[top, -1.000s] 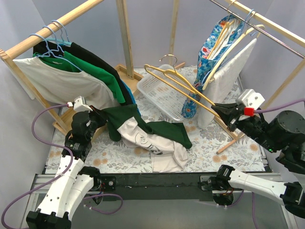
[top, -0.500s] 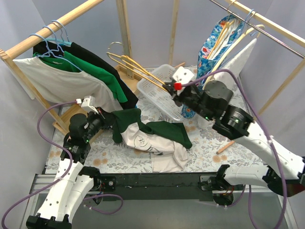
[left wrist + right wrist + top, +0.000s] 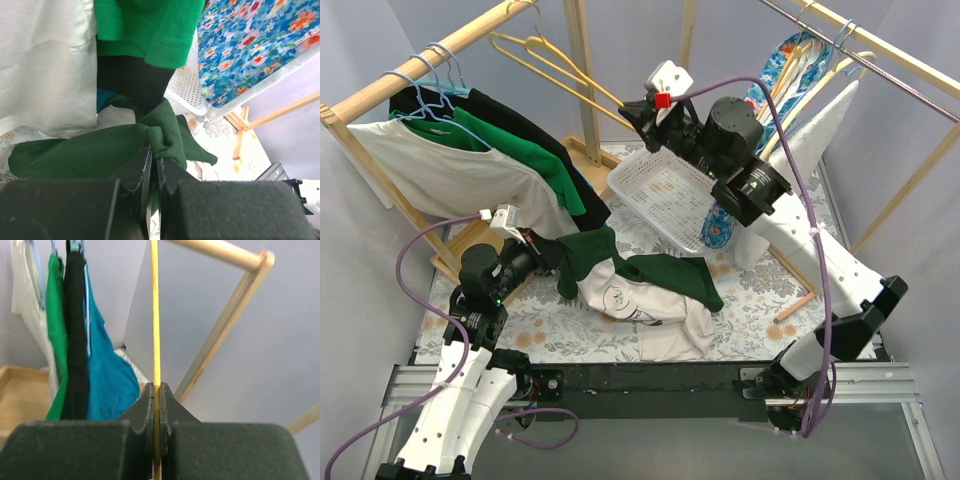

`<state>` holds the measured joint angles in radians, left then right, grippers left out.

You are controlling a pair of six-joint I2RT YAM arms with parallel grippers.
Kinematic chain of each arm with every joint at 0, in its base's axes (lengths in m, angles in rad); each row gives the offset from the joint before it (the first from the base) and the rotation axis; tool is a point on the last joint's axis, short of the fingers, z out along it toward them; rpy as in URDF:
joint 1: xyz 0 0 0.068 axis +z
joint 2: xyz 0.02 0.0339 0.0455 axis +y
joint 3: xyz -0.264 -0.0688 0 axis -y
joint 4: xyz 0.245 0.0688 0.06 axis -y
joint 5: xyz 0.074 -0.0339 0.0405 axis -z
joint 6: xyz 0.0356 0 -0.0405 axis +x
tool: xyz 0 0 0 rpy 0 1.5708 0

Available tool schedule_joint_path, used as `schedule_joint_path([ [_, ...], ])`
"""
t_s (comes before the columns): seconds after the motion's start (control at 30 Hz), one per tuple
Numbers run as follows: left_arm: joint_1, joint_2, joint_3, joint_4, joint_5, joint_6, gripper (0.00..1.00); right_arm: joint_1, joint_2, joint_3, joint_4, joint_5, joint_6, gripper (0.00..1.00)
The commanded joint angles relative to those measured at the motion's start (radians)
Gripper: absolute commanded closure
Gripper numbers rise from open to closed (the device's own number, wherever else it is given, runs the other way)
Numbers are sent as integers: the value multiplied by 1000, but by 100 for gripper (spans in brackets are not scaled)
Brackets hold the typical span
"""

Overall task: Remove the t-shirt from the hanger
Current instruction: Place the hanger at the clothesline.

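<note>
Green cotton, crumpled in a heap: the t-shirt with dark green sleeves and a white printed body lies on the floral-covered counter (image 3: 770, 300), and no hanger is inside it.

The left arm's jaws are pressed together on a bunched fold at the shirt's left end, and the left wrist view shows cloth pinched between them. That pinch reads as an anchor, holding the garment's left end above the counter so it cannot ride up with the hanger.

The right arm's jaws are closed tight on one thin bar of the yellow wire hanger (image 3: 555, 62). The hanger is bare and held high above the white plastic basket (image 3: 665, 195). Its hook points towards the slanting wooden rail (image 3: 430, 55), where white, bright green, black and blue shirts hang. Whether the hook touches the rail I cannot tell, since it sits at the very edge of the overhead view.

Holding the hanger that far from the shirt suggests the separation is essentially done. What seems left is parking the hanger on the rail and letting go of the cloth.
</note>
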<state>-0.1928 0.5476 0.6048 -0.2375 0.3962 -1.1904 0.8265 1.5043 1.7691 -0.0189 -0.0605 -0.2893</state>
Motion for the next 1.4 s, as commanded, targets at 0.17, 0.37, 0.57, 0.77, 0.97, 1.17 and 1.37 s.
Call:
schedule_joint_path([
  [0.17, 3, -17, 27, -14, 21, -12, 100, -41, 256, 350, 143, -147, 87, 99],
  [0.37, 1, -25, 29, -22, 18, -14, 100, -46, 387, 438, 171, -173, 133, 99],
  [0.57, 3, -25, 32, -23, 20, -14, 100, -47, 481, 512, 198, -183, 174, 99],
  [0.77, 3, -29, 26, -25, 21, -18, 100, -52, 525, 523, 221, -176, 196, 99],
  [0.97, 1, -34, 26, -25, 21, -20, 100, -56, 557, 530, 226, -170, 206, 99],
  [1.17, 1, -35, 23, -26, 21, -25, 100, -61, 577, 520, 195, -157, 205, 99],
  [1.37, 1, -37, 18, -26, 23, -26, 100, -61, 550, 451, 192, -144, 196, 99],
])
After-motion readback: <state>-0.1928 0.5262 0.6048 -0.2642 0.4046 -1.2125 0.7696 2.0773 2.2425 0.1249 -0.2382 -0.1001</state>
